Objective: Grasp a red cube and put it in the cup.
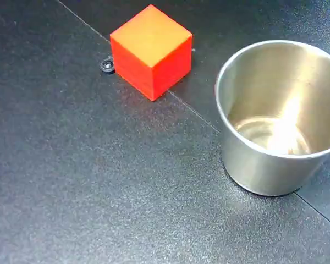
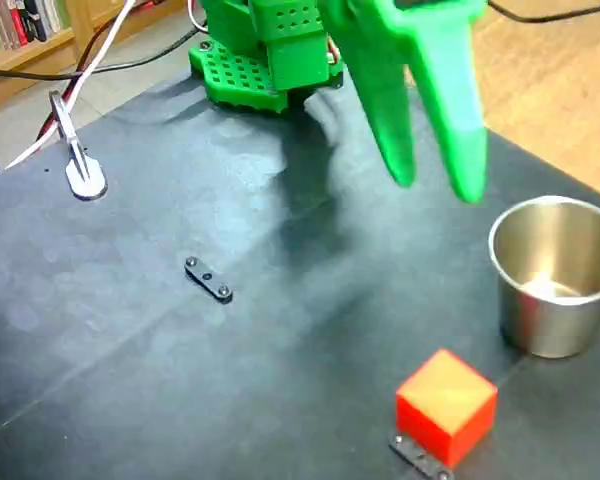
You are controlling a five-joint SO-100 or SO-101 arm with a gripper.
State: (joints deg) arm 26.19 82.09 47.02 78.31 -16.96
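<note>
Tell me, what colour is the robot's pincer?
Bright green; the pincer shows only in a fixed view.

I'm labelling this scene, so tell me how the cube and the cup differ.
The cube is solid, sharp-edged and matte red-orange; the cup is round, hollow and shiny steel. The cup is wider and taller than the cube. The cube lies against a small black part; the cup touches nothing else and looks empty. Both sit upright on the dark table, apart, not held by the gripper.
</note>
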